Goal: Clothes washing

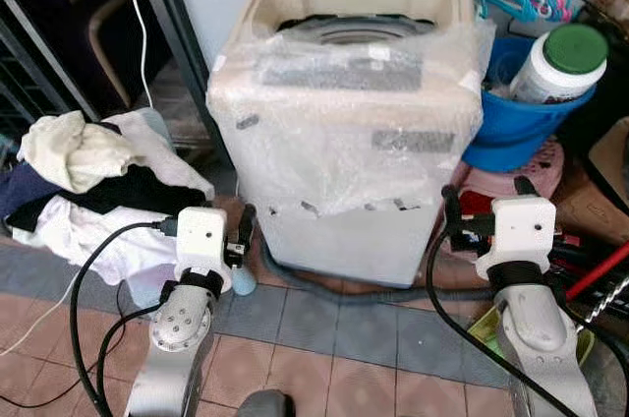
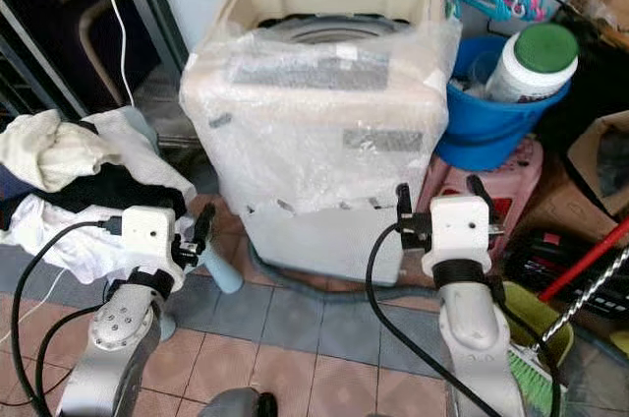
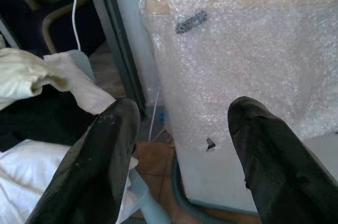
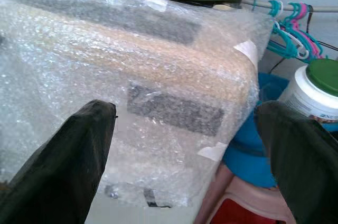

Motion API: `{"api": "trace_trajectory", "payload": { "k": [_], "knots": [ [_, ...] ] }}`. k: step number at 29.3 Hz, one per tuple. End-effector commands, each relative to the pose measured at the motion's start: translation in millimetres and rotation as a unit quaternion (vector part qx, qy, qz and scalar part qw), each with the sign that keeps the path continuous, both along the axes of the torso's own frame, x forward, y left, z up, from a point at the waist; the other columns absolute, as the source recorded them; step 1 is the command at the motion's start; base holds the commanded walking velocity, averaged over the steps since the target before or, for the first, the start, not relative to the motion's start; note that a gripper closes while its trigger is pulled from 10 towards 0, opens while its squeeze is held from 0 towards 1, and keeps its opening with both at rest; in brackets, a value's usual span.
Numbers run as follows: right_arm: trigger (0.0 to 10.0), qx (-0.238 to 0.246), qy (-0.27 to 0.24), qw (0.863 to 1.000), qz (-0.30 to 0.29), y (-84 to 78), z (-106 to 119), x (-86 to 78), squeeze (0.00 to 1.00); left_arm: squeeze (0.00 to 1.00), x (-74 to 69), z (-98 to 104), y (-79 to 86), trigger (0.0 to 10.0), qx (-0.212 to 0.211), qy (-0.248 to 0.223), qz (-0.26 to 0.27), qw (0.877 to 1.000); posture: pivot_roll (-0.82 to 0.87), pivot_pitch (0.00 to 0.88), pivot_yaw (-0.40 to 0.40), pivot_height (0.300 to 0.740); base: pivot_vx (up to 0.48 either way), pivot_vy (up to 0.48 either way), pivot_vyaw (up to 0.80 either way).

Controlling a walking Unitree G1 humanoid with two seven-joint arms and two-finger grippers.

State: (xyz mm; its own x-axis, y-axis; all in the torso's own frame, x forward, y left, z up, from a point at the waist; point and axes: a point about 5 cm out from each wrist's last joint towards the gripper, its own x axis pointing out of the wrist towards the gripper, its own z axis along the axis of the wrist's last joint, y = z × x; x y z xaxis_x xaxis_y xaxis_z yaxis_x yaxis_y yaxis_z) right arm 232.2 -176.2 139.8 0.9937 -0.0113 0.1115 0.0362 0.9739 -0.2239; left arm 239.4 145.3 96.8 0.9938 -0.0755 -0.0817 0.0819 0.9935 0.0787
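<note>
Left hand (image 1: 239, 230) (empty) beside clothes (image 1: 88, 176), seemingly apart

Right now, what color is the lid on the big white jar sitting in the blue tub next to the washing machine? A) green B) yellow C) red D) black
A: the white jar leaning in the blue tub, just to the right of the bubble-wrapped washing machine, has a round green lid.
</note>
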Motion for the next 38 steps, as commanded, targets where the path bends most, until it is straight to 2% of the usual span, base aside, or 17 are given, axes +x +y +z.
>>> {"api": "trace_trajectory", "payload": {
  "k": [1,4,27,29,31,33,38],
  "knots": [
    [10.0,0.007,-0.010,1.000,0.012,4.6,5.8,-0.6,0.00,0.00,1.8,-1.3,4.3,10.0,0.002,0.009,0.014,1.000,-0.05,0.062,0.068,0.740,0.000,0.000,0.80],
    [10.0,0.012,-0.010,1.000,0.012,4.2,5.3,-0.3,0.00,0.00,2.5,-1.4,3.2,10.0,0.000,0.010,0.010,1.000,-0.05,0.064,0.067,0.740,0.000,0.384,0.68],
    [10.0,0.019,-0.008,1.000,0.014,6.1,5.2,0.8,0.00,0.00,8.4,1.1,-0.2,10.0,-0.013,-0.001,0.005,1.000,-0.05,0.067,0.068,0.740,0.000,0.480,0.00],
    [10.0,0.018,-0.007,1.000,0.017,6.9,4.4,0.8,0.00,0.00,9.1,1.2,0.8,10.0,-0.008,-0.004,0.008,1.000,-0.05,0.064,0.066,0.740,0.000,0.480,0.00],
    [10.0,0.017,-0.006,1.000,0.021,7.8,3.9,1.1,0.00,0.00,10.9,5.0,2.3,10.0,0.006,-0.028,0.009,1.000,-0.05,0.059,0.059,0.740,0.000,0.480,0.00],
    [10.0,0.015,-0.006,0.999,0.028,8.6,4.6,2.5,0.00,0.00,12.4,9.8,4.2,10.0,0.010,-0.047,0.016,0.999,-0.04,0.058,0.058,0.740,0.000,0.120,0.00],
    [10.0,0.011,-0.009,0.999,0.033,9.2,6.1,5.1,0.00,0.00,11.0,12.5,1.1,10.0,-0.009,-0.049,-0.012,0.999,-0.05,0.061,0.066,0.740,0.000,0.000,0.00]
  ]
}}
